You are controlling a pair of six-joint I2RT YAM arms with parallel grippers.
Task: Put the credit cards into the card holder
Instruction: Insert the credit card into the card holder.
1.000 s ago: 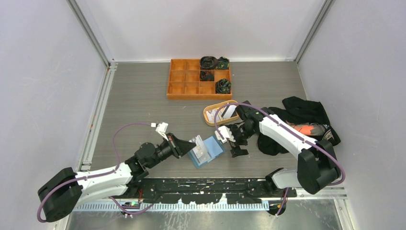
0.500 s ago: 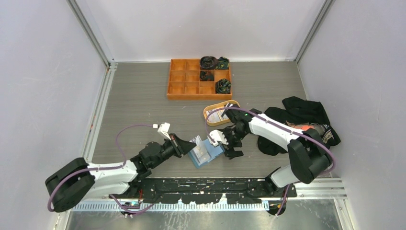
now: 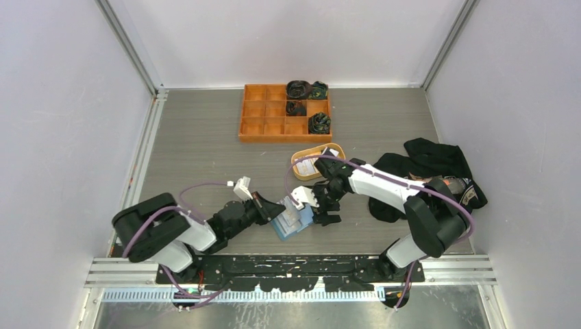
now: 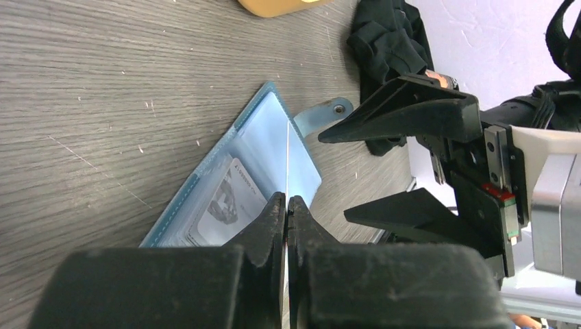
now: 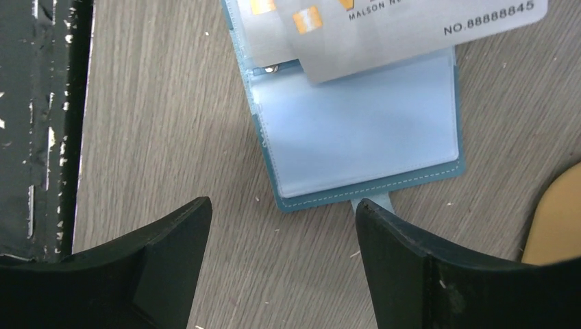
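2 white arms, purple cables, black claws

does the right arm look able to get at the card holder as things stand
Probably yes: the right claw hangs open just above the card holder, with nothing between them. The left claw, shut on a card, sits at the opposite side.

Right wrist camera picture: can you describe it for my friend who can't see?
An open blue card holder lies on a grey table, with a silver card tilted over its top edge. Two black fingers, spread wide with nothing between them, fill the bottom corners.
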